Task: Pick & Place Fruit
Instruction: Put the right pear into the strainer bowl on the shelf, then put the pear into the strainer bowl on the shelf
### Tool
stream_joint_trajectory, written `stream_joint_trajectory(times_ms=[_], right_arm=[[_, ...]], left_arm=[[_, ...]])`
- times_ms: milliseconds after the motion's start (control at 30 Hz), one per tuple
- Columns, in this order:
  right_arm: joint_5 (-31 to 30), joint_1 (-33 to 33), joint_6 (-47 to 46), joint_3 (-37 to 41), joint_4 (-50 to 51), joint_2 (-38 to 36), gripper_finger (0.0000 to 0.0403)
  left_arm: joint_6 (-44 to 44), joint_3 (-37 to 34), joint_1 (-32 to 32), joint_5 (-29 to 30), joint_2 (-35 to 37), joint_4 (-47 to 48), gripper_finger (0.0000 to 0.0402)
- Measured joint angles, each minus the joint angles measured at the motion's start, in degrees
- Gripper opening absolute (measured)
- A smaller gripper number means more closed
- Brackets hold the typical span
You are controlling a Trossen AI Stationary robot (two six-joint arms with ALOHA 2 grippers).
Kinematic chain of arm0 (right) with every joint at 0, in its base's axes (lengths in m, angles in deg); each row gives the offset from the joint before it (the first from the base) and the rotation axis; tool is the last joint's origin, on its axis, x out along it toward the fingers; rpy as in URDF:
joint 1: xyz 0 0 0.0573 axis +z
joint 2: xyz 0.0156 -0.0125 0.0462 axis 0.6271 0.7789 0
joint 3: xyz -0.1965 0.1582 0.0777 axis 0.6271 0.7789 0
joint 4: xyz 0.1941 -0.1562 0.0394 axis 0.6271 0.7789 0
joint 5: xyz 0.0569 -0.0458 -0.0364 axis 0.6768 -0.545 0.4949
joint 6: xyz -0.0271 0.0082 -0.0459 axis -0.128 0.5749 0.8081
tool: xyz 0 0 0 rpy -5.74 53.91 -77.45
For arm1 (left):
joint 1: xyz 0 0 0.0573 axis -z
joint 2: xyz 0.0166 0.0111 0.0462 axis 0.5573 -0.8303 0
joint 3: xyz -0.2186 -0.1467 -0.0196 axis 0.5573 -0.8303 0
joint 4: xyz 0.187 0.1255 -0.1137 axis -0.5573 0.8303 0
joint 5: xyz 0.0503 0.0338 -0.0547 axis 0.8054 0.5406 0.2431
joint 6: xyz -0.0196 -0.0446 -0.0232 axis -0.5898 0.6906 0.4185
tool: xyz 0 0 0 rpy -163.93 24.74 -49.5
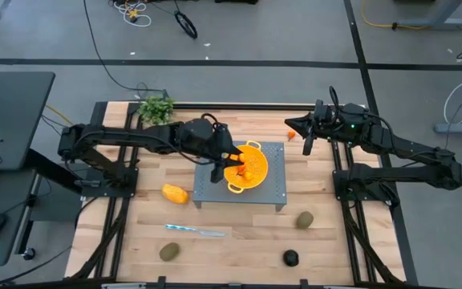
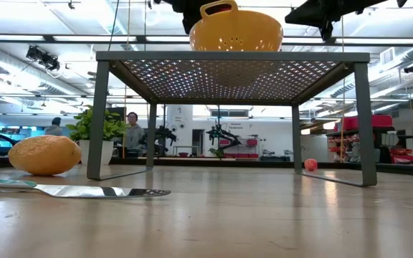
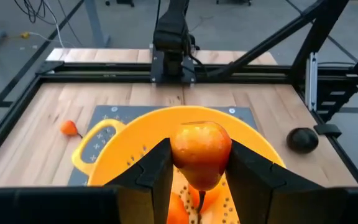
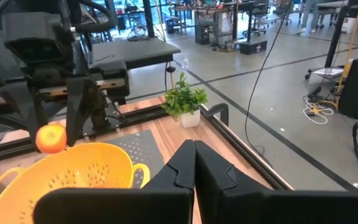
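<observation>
A yellow colander (image 1: 251,166) stands on a grey perforated stand (image 1: 273,193) at the table's middle, with small orange-red fruit (image 1: 249,173) in its bowl. My left gripper (image 3: 201,177) reaches over the colander from the left, shut on another orange-red fruit (image 3: 201,149). My right gripper (image 4: 194,160) hangs shut and empty at the far right (image 1: 306,144), near a small orange-red fruit (image 1: 291,136) on the table. A yellow-orange oblong fruit (image 1: 175,193), two brownish-green ovals (image 1: 169,252) (image 1: 305,220) and a blackish round one (image 1: 291,258) lie on the table. My left gripper pinches the orange-red fruit by its two opposite sides (image 3: 178,155) between its two fingers (image 3: 157,171). The fingers come from the table's left, slanting slightly down. The fruit is lifted clear, above the colander's bowl (image 3: 135,140).
A silvery knife (image 1: 195,231) lies near the front, left of the middle. A small potted plant (image 1: 157,107) stands at the far left corner. Bare wood lies in front of the stand and at the right. People stand in the room beyond (image 2: 130,129).
</observation>
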Motion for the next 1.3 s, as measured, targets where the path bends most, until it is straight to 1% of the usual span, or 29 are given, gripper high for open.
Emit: stream_joint_trajectory(times_ms=[667,767,967,1067,1167,1300], right_arm=[[0.03,0.00,-0.02,0.00,0.04,0.00,0.0005],[-0.01,0.00,-0.02,0.00,0.04,0.00,0.0005],[-0.04,0.00,0.00,-0.02,0.05,0.00,0.0005],[-0.05,0.00,0.00,0.00,0.07,0.00,0.0005],[-0.06,0.00,0.00,0.00,0.09,0.00,0.0005],[-0.08,0.01,0.00,0.00,0.24,0.00,0.0005]], left_arm=[[0.06,0.00,0.04,0.34,0.00,0.56,0.0141],[0.68,0.00,0.04,0.45,0.01,0.67,0.0162],[0.48,0.00,0.04,0.79,0.02,1.21,0.0228],[0.47,0.00,0.04,0.72,0.04,1.74,0.0252],[0.44,0.00,0.04,0.70,0.05,2.47,0.0265],[0.55,0.00,0.04,0.70,0.29,2.51,0.0264]])
